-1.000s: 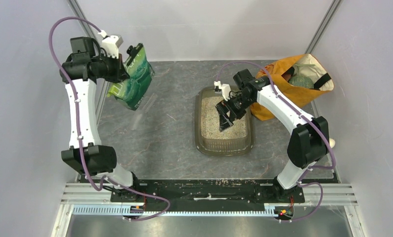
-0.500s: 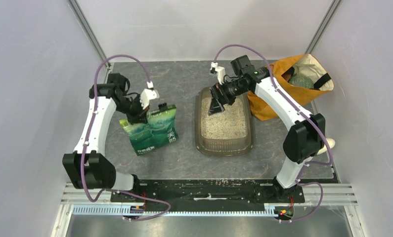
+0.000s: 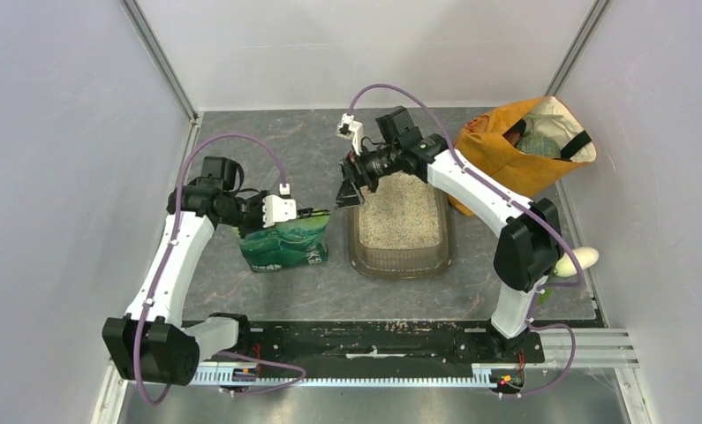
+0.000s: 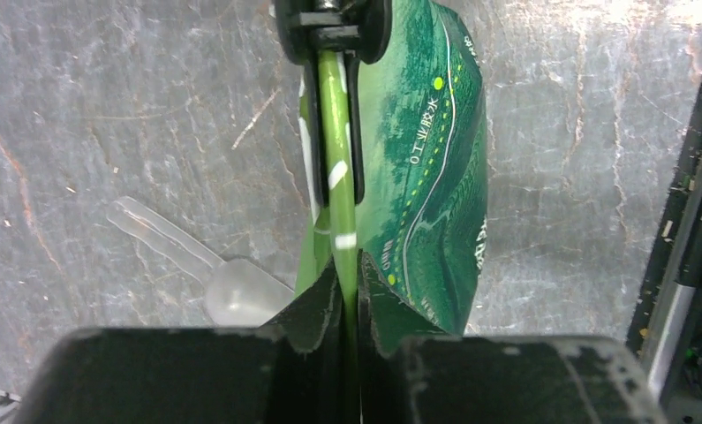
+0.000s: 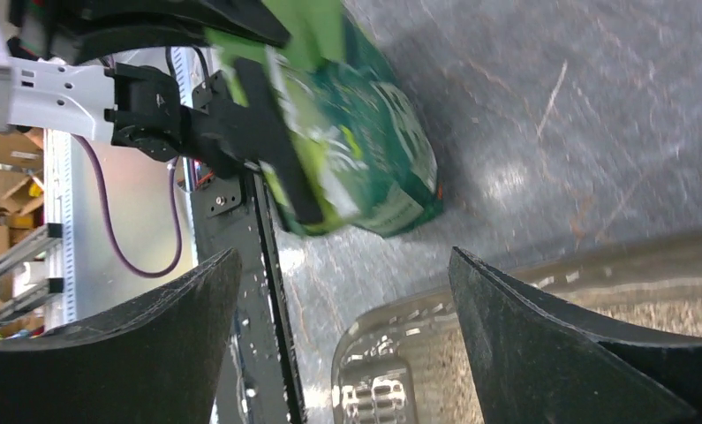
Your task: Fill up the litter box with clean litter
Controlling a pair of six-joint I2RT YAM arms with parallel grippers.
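Left gripper (image 3: pixel 310 215), at centre-left of the overhead view, is clamped tight on the top edge of a glossy green pouch (image 3: pixel 285 247), its jaws pressed flat against the folded seam. The pouch hangs upright from that grip, with its base at the grey tabletop (image 3: pixel 267 150), though the pictures do not show for certain that it touches. In the left wrist view a clear plastic scoop (image 4: pixel 232 287) lies flat on the tabletop just beside the pouch. Right gripper (image 3: pixel 348 192) is spread wide and holds nothing, hovering over the upper-left corner of the litter box (image 3: pixel 358 252). The litter box sits at the middle of the tabletop, just right of the pouch and apart from it. The clean litter (image 3: pixel 402 216) covers its floor in a pale, even layer. An orange cloth bag (image 3: pixel 497 155) stands open at the upper right, next to the far right corner of the litter box
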